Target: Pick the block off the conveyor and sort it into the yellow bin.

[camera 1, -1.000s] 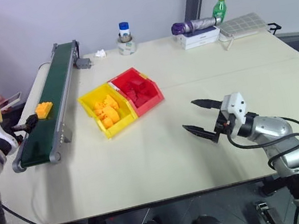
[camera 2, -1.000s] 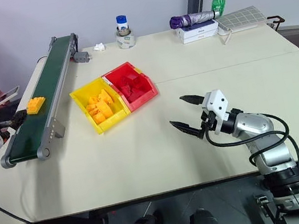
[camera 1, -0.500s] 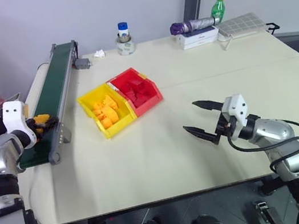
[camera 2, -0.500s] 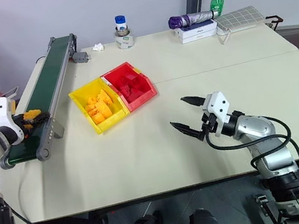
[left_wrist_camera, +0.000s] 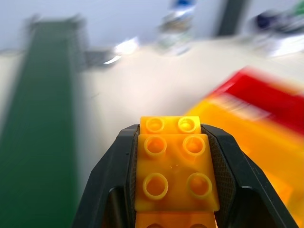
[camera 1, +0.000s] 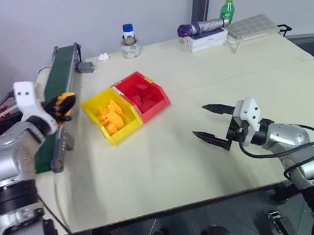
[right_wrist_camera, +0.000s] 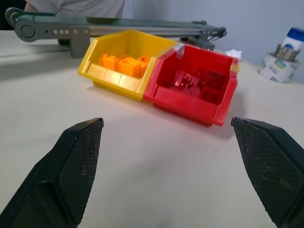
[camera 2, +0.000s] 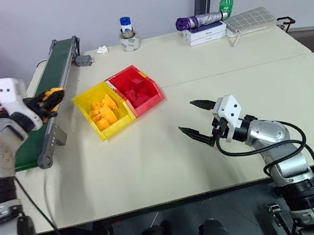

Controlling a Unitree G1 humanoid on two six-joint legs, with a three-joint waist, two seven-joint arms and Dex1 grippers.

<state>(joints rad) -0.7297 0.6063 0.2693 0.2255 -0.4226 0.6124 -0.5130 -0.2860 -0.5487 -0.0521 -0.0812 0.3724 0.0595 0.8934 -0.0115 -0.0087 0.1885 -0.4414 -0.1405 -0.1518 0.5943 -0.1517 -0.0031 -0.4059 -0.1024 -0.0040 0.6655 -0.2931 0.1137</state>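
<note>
1. Fingers of the left gripper [left_wrist_camera: 173, 190] are clamped on the block [left_wrist_camera: 175, 173], one black finger against each long side, and the block is lifted clear of the belt.
2. Block look: yellow-orange plastic toy brick, round studs in pairs on its upper face, a second stepped row of studs at its far end.
3. Seen from the head, the held block [camera 1: 64, 101] hangs above the right rail of the conveyor [camera 1: 55, 93], between the belt and the yellow bin [camera 1: 111, 117].
4. Yellow bin lies at about 3 o'clock from the block, a strip of bare table [camera 1: 169, 152] between it and the conveyor rail. It has a pile of like yellow-orange bricks inside and its top is open.
5. Red bin [camera 1: 143, 95] touches the yellow bin's right side and holds red bricks.
6. Right gripper [camera 2: 197, 119] hovers low over the table at about 4 o'clock from the bins, well apart from them, jaws spread wide and holding nothing.
7. Open tabletop runs between the bins and the right gripper, out to the near edge.
</note>
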